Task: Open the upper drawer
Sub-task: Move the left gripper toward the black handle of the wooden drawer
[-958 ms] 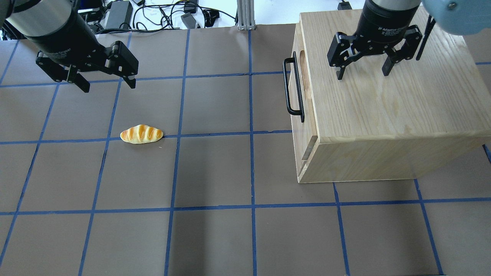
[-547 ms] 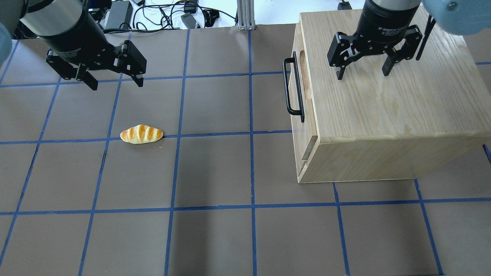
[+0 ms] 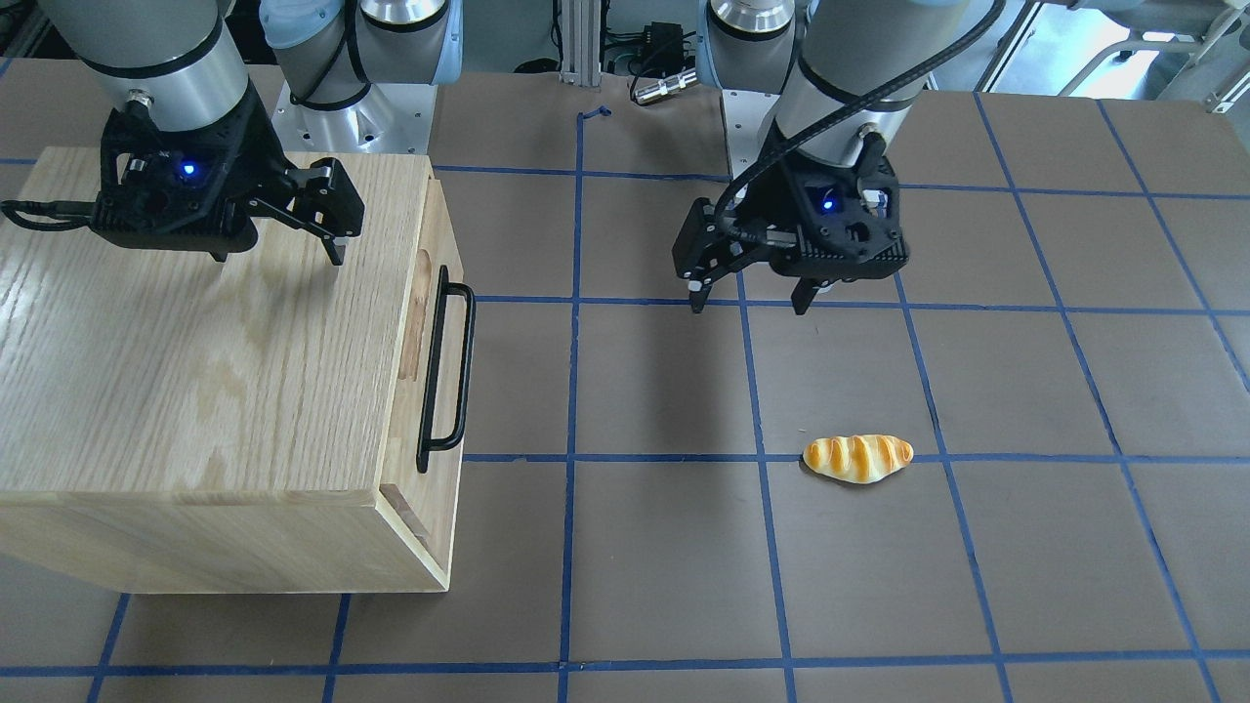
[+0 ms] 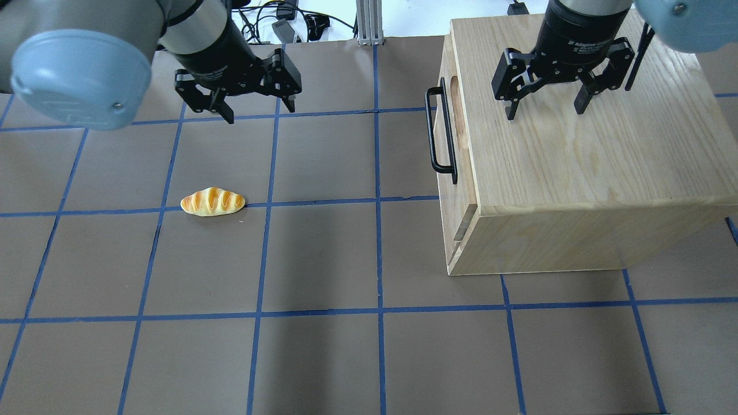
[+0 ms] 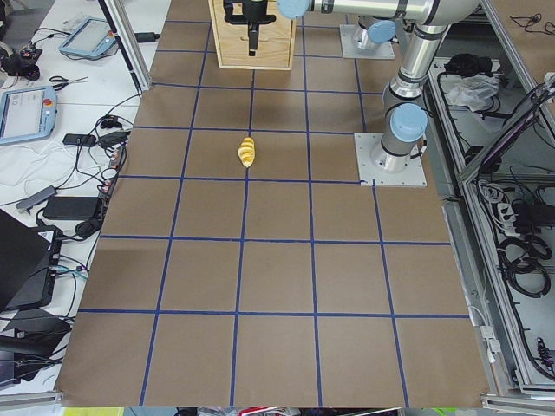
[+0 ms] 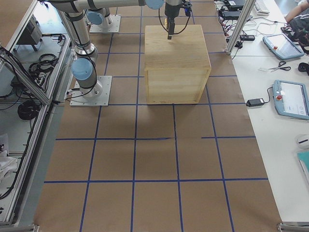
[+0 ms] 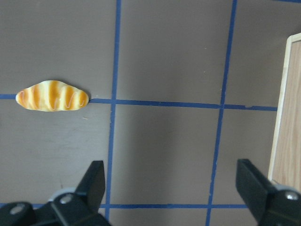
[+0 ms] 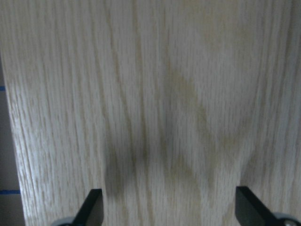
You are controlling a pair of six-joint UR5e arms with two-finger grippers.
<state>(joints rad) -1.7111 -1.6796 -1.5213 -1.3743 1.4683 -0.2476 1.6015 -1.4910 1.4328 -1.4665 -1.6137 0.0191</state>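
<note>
The upper drawer (image 4: 459,151) is the top front panel of the oak cabinet, with a long black bar handle (image 4: 440,130) and an oblong slot; it sits pushed in. It also shows in the front-facing view (image 3: 417,337) with its handle (image 3: 447,366). My left gripper (image 4: 260,110) is open and empty above the table, well to the left of the handle; it shows in the front-facing view (image 3: 750,303) too. My right gripper (image 4: 545,110) is open and empty just above the cabinet's top, also in the front-facing view (image 3: 278,256).
The large oak cabinet (image 4: 582,167) stands at the table's right. A toy bread roll (image 4: 213,202) lies on the brown mat at the left, also in the left wrist view (image 7: 51,98). Cables and power bricks (image 4: 259,20) lie beyond the far edge.
My left arm has moved right, from the far left towards the table's middle and the cabinet. Its gripper stays open. The right arm and the drawer have not moved.
</note>
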